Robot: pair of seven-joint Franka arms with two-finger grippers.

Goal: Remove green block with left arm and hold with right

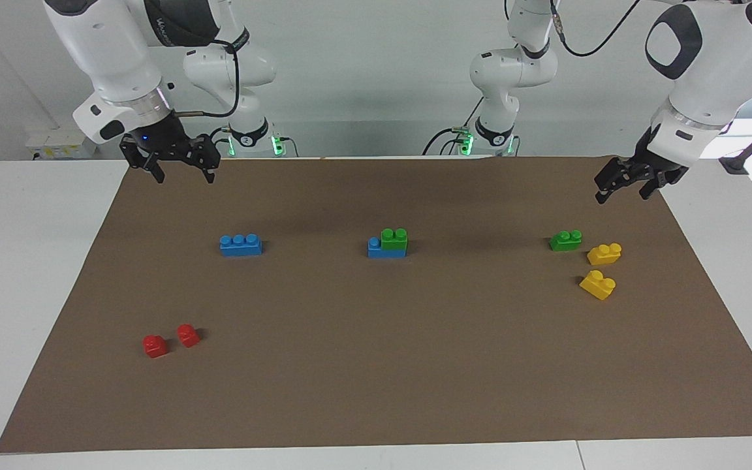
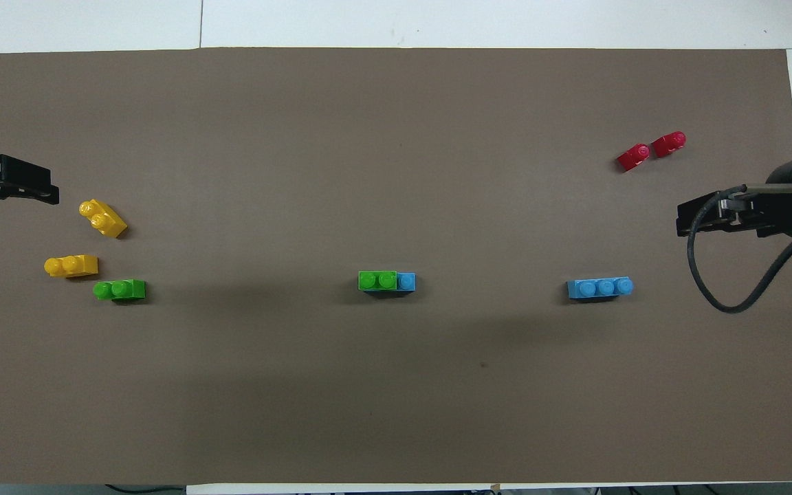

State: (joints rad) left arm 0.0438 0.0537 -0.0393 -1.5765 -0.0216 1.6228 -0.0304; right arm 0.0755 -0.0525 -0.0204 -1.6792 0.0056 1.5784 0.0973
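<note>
A green block sits stacked on one end of a blue brick at the middle of the brown mat. A second green block lies loose toward the left arm's end. My left gripper hangs open and empty over the mat's edge at that end, apart from the loose block. My right gripper hangs open and empty over the mat's edge at the right arm's end. Neither touches a brick.
Two yellow bricks lie beside the loose green block. A lone blue three-stud brick lies toward the right arm's end. Two small red bricks lie farther from the robots there. The brown mat covers the white table.
</note>
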